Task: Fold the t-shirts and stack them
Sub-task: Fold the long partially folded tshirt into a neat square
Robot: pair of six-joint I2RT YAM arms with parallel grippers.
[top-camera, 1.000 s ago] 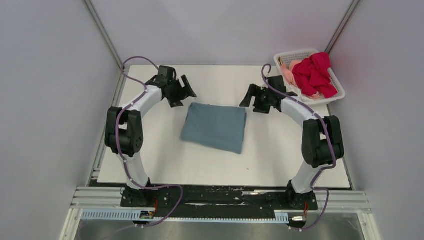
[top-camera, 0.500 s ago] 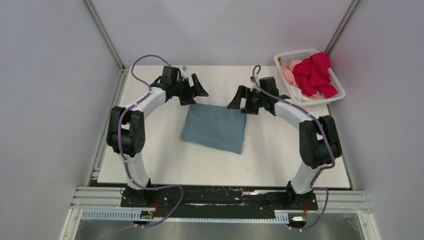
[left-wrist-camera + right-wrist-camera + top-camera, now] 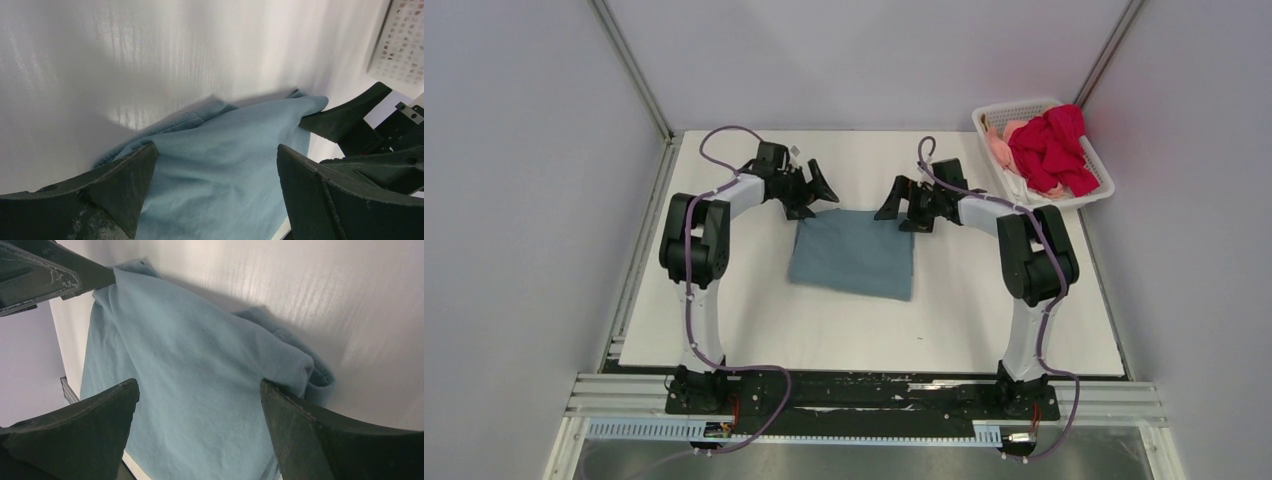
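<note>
A folded dusty blue-grey t-shirt (image 3: 854,253) lies on the white table (image 3: 984,300) between the arms. My left gripper (image 3: 822,186) is open at the shirt's far left corner, its jaws straddling the cloth (image 3: 220,165). My right gripper (image 3: 889,200) is open at the far right corner, its jaws wide over the cloth (image 3: 200,390). Each wrist view shows the other gripper's fingers across the shirt. A bright red t-shirt (image 3: 1052,150) and a pale pink one (image 3: 998,146) lie bunched in the white lattice basket (image 3: 1096,190) at the far right.
Grey enclosure walls stand close around the table. The basket sits at the table's far right corner against the wall. A metal rail (image 3: 864,400) with the arm bases runs along the near edge.
Both grippers have moved inward and down from beside the shirt to its two far corners. The shirt has hardly shifted.
</note>
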